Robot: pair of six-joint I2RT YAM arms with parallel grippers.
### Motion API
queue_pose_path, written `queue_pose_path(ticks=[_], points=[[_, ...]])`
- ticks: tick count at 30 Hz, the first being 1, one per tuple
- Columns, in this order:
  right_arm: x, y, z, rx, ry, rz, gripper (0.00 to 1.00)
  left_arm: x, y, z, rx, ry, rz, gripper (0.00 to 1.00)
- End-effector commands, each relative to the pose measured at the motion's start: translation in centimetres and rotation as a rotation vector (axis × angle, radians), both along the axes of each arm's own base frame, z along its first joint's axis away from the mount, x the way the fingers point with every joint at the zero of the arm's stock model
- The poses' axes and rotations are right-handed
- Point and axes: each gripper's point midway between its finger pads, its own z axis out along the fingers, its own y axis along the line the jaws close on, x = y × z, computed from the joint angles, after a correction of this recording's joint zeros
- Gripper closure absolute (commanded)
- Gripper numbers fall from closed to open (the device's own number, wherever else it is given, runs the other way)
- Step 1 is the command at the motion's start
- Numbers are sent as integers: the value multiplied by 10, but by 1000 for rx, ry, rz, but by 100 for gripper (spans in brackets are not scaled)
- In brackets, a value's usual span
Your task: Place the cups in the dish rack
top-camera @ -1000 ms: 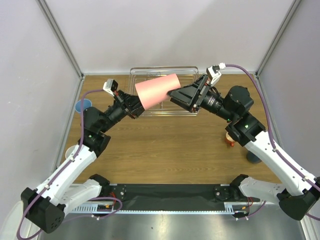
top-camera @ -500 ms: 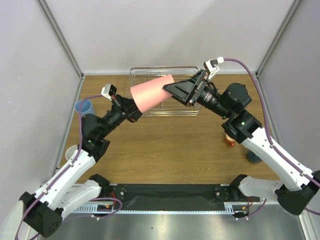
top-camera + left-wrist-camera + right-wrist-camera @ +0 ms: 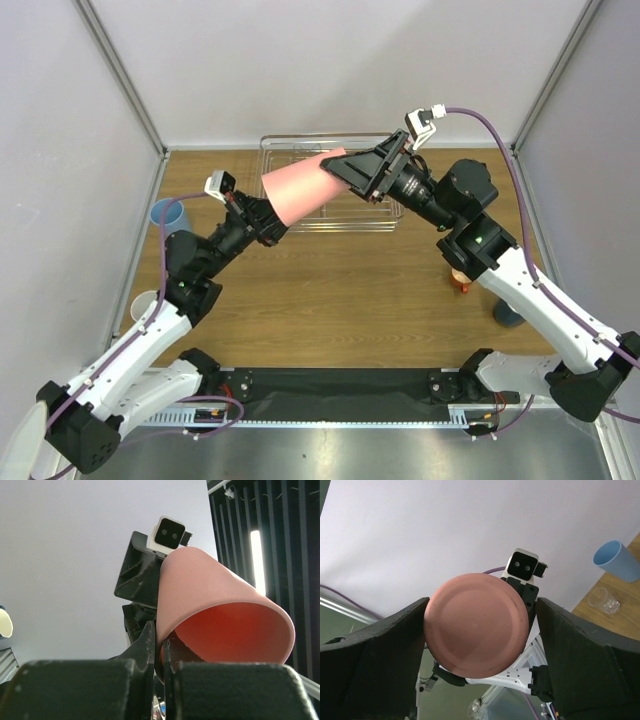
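Pink tumbler (image 3: 300, 190) tapers smoothly from wide rim to flat base.

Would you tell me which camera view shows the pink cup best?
The top view: the pink cup shows full length, tipped sideways in the air. The left wrist view shows its mouth and inside; the right wrist view, only its round base.
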Motion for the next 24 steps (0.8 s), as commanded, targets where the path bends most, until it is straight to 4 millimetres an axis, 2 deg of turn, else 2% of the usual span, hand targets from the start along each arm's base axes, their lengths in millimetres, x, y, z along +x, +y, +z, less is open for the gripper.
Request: queue_pose_path(ticks=[1,6,7,9,10,11,12,13,14,15,16,17,18,21,22,23,24], points=[[-5,-6,33,59,-91,-23,12,-6,5,14,-58,-36,6,100],[-6,-3,30,51,-91,-3,31,-4,3,12,-61,-30,13,100],[-6,-3,29,50,-90,-2,45,-2,3,11,-60,-27,13,100],[-6,-1,28,48,-89,4,66,-2,2,12,-61,-33,14,100],[-5,-1,28,48,-89,4,86,-1,1,11,-58,-37,14,100],[-4,1,27,46,-86,8,96,0,-1,10,-46,-41,12,100],[-2,1,27,47,-85,5,100,0,-2,8,-37,-40,12,95],[-2,2,27,46,-88,4,100,2,-3,4,-27,-40,17,73],[1,2,28,48,-87,-8,100,3,-3,0,-9,-45,24,58],[5,2,24,32,-70,-24,100,5,-3,-7,7,-28,32,40],[8,1,23,20,-72,-45,100,8,-3,-20,22,-9,42,15],[14,-2,23,14,-66,-81,100,7,-1,-26,32,-10,52,2],[18,-4,23,9,-72,-108,100,10,0,-44,52,19,60,0],[36,-13,21,-29,-96,-220,100,5,14,-56,59,10,93,0],[44,-17,19,-46,-95,-264,100,10,21,-69,89,17,128,0],[50,-20,20,-77,-130,-300,100,11,27,-73,109,12,151,0],[59,-21,14,-108,-127,-330,100,6,32,-80,148,22,152,0]])
